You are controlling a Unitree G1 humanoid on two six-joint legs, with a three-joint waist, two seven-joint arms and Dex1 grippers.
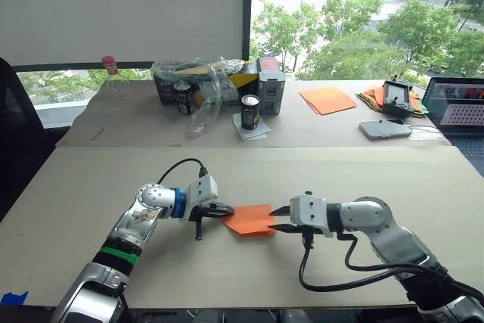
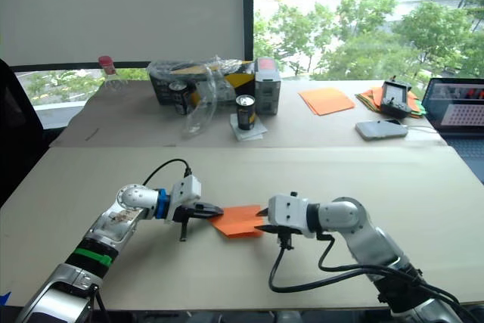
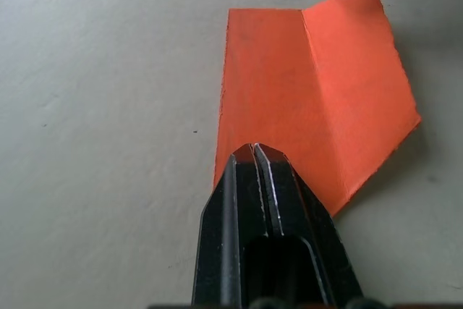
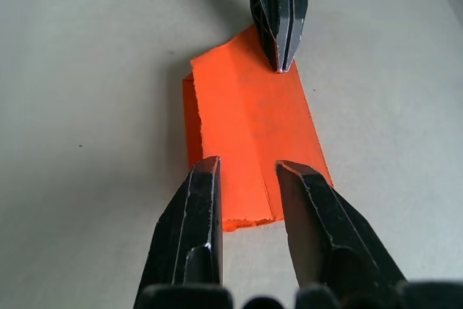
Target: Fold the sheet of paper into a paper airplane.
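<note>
— What do we have closest to us?

— Folded orange paper point(image 1: 251, 220), lying on the near table point(image 1: 91, 187) between our two grippers. We see it already creased into a wedge, with one long fold running down its length and a slanted edge on one side.

— How is our left gripper point(image 1: 228, 209) set?

— We have its two black fingers pressed together, their tips down on the paper's left end. From the pictures, we can't tell whether any paper lies between the fingers.

— And our right gripper point(image 1: 279, 219)?

— We hold its fingers apart, one on each side of the paper's right end, tips just over the edge where the central crease comes out. We cannot tell whether they touch the paper.

— What lies farther out?

— We see a second table point(image 1: 136, 122) behind ours. It carries a dark can point(image 1: 250, 111) on a small white sheet, another can point(image 1: 182, 97) beside crumpled clear plastic wrap point(image 1: 208, 96), a grey box point(image 1: 270, 83) and a bottle with a pink cap point(image 1: 112, 73). To the right lie a flat stack of orange sheets point(image 1: 327, 99), a bundle of coloured paper point(image 1: 372, 97) under a black device point(image 1: 396, 97), a phone point(image 1: 385, 128) and a laptop point(image 1: 455, 105). Beyond it, a window shows trees.
</note>
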